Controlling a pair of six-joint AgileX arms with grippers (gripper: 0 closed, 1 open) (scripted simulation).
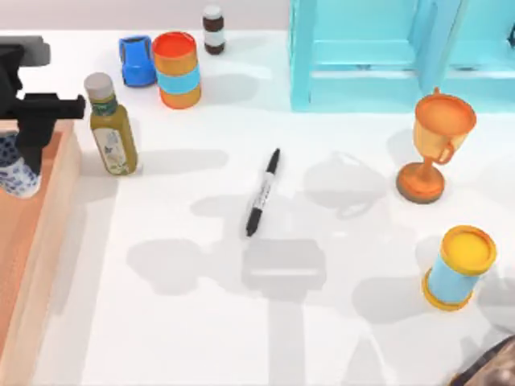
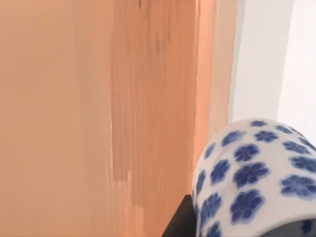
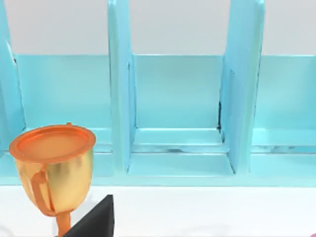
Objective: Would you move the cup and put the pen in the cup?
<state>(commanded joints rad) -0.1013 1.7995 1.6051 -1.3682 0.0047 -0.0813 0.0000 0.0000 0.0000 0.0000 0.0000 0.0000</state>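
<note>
The cup (image 1: 16,173), white with blue flowers, is held in my left gripper, above the wooden board (image 1: 36,241) at the table's left edge. Seen from the left wrist, the cup (image 2: 252,173) is very close, with a black part of the gripper against its side. The black pen (image 1: 263,193) with a white label lies flat near the table's middle, well away from the cup. My right arm (image 1: 491,370) is parked at the near right corner.
An olive bottle (image 1: 113,129) stands just right of the board. At the back are a blue cup, an orange-and-blue can (image 1: 177,68), a small brown bottle (image 1: 213,30) and a turquoise rack (image 1: 386,56). An orange goblet (image 1: 434,145) and another can (image 1: 459,267) stand at the right.
</note>
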